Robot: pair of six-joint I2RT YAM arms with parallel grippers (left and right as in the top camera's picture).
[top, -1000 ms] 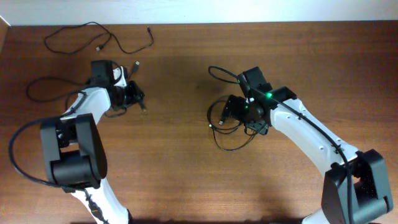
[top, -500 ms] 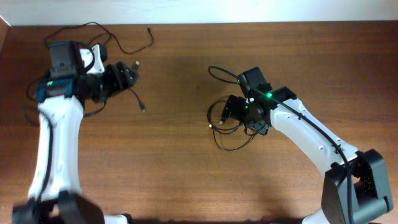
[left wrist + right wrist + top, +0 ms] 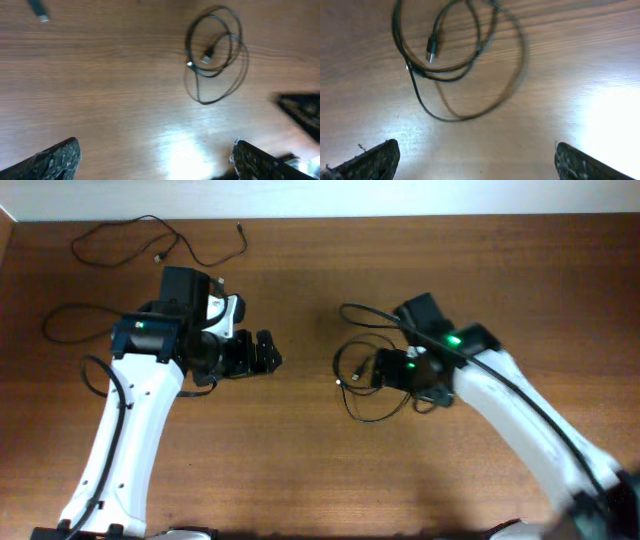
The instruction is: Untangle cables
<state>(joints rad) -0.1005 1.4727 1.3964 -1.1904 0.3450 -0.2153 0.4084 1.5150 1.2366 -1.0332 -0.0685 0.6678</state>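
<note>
Left gripper (image 3: pixel 262 355) and right gripper (image 3: pixel 385 368) gape wide, empty, coiled cable (image 3: pixel 455 55) untouched.

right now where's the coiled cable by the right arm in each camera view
overhead: the coiled cable lies just right of centre.
left wrist: the coil is in the upper part, right of centre.
right wrist: the coil is in the upper left, its loops running off the top edge.
shared landmark: the small plug lying inside the loops shows in all three views.
</note>
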